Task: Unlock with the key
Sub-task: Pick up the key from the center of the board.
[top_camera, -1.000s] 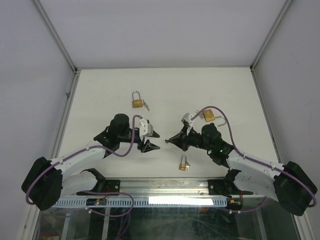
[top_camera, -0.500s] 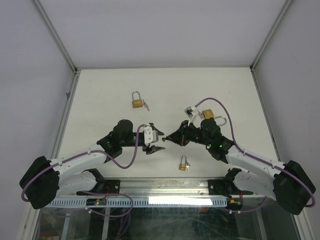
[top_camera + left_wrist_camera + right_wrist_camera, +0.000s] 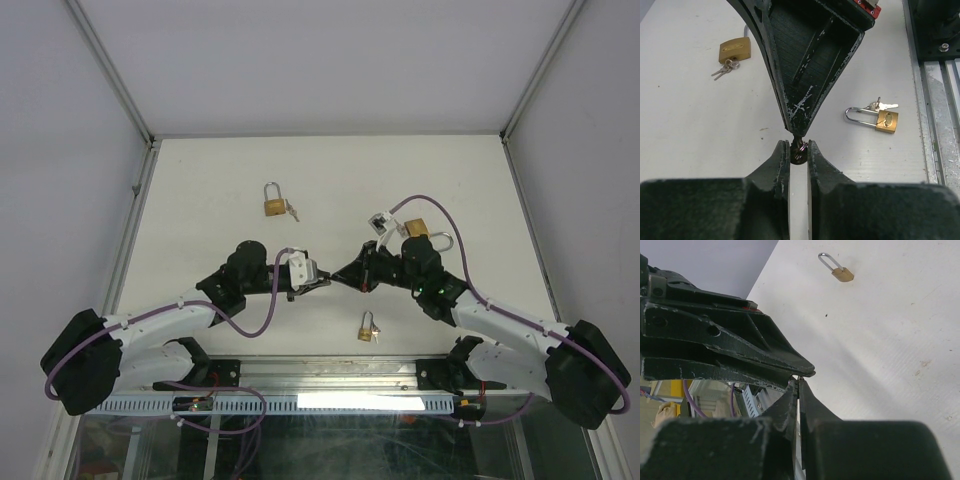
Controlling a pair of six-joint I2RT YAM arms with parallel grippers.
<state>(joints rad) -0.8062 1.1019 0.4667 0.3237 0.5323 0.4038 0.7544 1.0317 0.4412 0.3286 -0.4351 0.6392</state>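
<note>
Counter point(image 3: 200, 190) inspected from the left side across. Far padlock point(image 3: 273, 206), brass, lies flat toward the back with its key point(image 3: 292, 210) touching its right side. Left pincer point(image 3: 318, 283) reaches in to mid-counter, and its jaws stand narrow, one on each side of a small dark metal piece point(image 3: 799, 149). The fingers appear to press it from both sides. Whether this piece is a key cannot be told, as it is too small. Right pincer point(image 3: 342, 279) meets the left one tip to tip. Its jaws are fully closed, and the same metal piece sticks out of their point. Near padlock point(image 3: 368, 333) lies close to the front edge, just right of the meeting point, with keys point(image 3: 880, 106) at its body. Right padlock point(image 3: 419, 232) lies beside the right arm, partly behind its cable, and its keys are also attached.
</note>
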